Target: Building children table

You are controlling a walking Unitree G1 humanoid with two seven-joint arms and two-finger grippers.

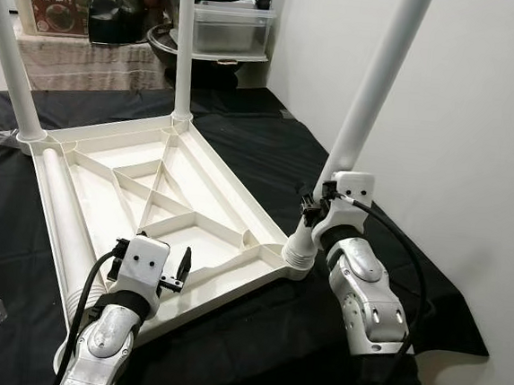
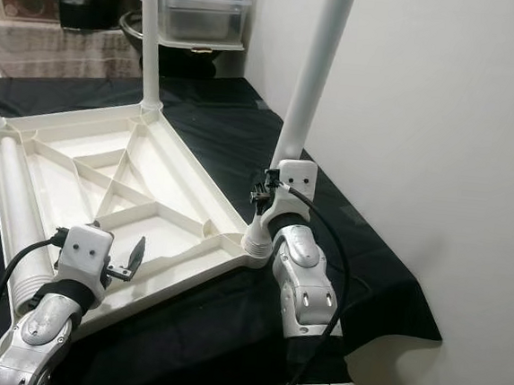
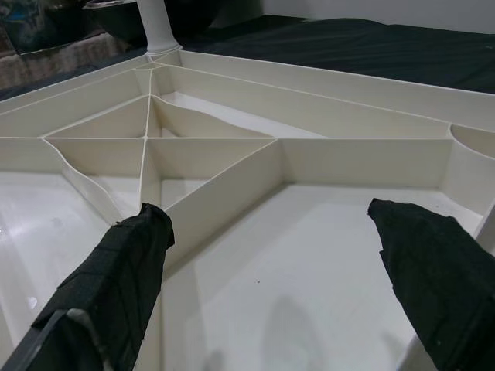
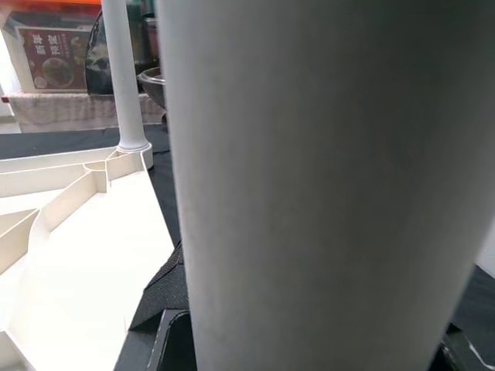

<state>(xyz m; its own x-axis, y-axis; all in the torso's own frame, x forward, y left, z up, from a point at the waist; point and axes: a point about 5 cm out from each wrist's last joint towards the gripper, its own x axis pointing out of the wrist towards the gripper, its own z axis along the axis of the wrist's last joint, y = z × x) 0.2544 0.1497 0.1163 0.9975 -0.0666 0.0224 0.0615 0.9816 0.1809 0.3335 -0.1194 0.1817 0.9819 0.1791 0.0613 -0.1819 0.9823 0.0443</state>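
Gripping leg w/ right gripper; left gripper spread over top; leg may tilt, bind in socket.

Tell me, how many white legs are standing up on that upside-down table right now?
3. One leg rises at the near right corner, where the right gripper meets it; one at the far corner; one at the far left. A fourth tube lies flat inside the tabletop.
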